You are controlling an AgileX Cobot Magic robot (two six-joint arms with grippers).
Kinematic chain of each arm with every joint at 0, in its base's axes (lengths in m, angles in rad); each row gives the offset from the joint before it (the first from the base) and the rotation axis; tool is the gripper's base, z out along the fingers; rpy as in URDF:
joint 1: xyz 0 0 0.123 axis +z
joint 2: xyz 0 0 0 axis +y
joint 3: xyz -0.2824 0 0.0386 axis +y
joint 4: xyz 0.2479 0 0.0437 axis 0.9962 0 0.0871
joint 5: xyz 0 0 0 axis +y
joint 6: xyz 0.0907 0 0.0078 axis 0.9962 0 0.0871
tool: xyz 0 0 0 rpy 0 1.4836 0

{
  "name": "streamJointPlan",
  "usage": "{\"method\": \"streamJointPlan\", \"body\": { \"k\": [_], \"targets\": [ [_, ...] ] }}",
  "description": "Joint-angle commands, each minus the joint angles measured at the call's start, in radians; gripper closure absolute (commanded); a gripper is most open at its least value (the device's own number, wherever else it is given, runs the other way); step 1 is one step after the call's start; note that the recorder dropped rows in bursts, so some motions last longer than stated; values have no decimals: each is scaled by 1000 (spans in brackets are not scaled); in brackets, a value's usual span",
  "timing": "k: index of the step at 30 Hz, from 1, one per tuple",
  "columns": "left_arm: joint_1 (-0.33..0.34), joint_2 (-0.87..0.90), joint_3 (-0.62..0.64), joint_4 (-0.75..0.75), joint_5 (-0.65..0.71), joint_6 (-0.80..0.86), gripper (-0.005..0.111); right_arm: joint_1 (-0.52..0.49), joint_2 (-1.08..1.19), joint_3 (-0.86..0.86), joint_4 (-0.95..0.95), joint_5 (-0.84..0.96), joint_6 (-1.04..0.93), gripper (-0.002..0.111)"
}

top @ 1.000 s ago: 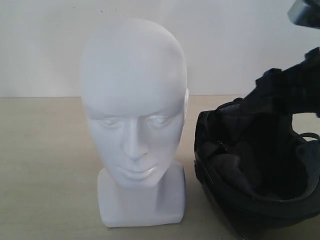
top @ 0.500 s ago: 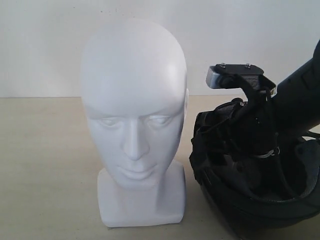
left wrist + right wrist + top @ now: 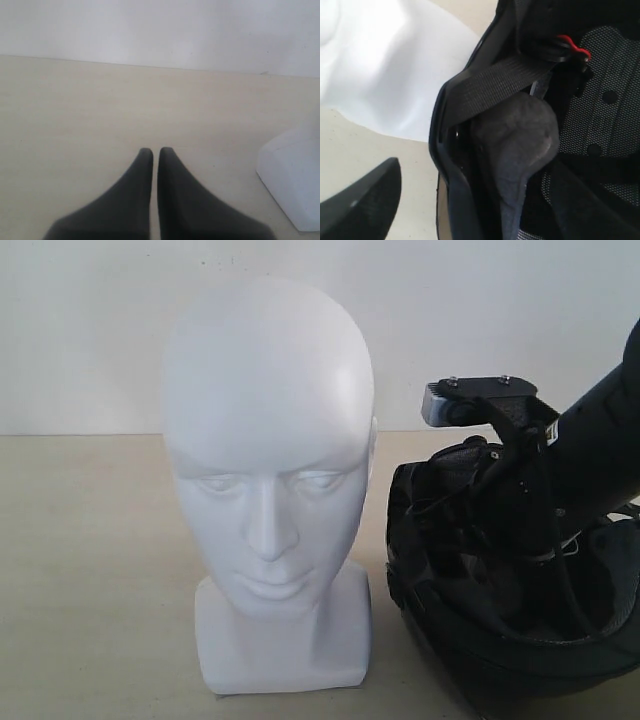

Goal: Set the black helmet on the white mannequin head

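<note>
Beige tabletop [image 3: 90, 570] w/ plain white wall [image 3: 100, 330] behind. White mannequin head [image 3: 265, 440] stands upright approx mid-table, face toward the exterior cam, neck on a blocky base. Black helmet [image 3: 470, 640] lies just beside it on the right, opening turned up, dark padded lining showing, shell nearly touching the base. Right arm reaches down into the helmet. Right gripper [image 3: 480, 200] is spread wide: one finger [image 3: 365, 200] sits outside the shell w/ a gap of table between; the other side is lost in the dark lining. Chin strap [image 3: 495, 82] crosses a cheek pad [image 3: 515, 135], red buckle tab [image 3: 572, 46] close by. Left gripper [image 3: 151, 150] hangs over bare table near the base, fingers nearly together, nothing held
</note>
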Motion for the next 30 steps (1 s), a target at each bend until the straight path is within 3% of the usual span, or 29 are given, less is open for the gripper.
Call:
{"method": "streamJointPlan", "body": {
  "k": [1, 30],
  "targets": [
    [3, -3, 4, 1, 1, 5, 102, 1, -1, 0, -13, 7, 22, 31],
    [3, -3, 4, 1, 1, 5, 102, 1, -1, 0, 13, 34, 45, 31]
  ]
}}
